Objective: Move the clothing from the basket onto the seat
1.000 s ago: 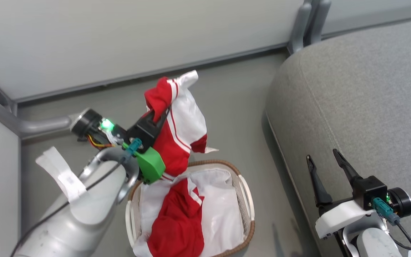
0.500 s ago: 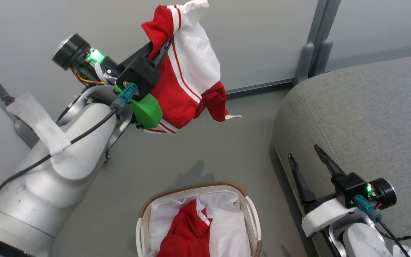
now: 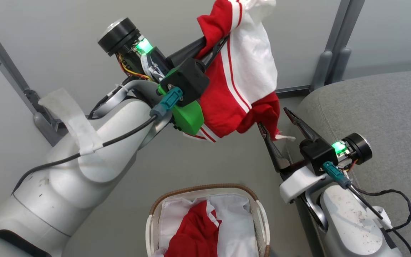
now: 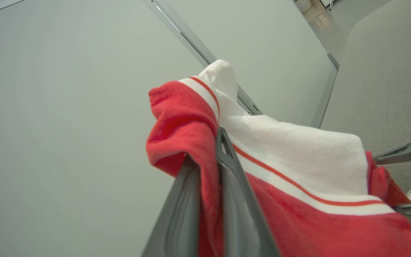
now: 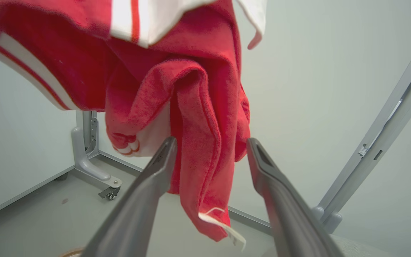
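Hanging clear of the floor, one red-and-white garment is pinched near its top edge by the left gripper, whose two fingers are pressed together on a red fold. Long axis: roughly top to bottom, from the pinch down to a red tail ending in a small white care label. That tail drops between the spread fingers of the right gripper, which holds nothing; whether cloth touches either finger cannot be told. Seat: grey, to the right of the garment, just beyond the right gripper. Basket: on the floor, nearer than the held garment and well apart from it; a second garment lies on its white lining. Judgement: carry under way, first piece lifted but not yet on the seat, one piece left to fetch. The coming move goes rightward to the seat; the right arm is the nearer one, the left arm has the hold.
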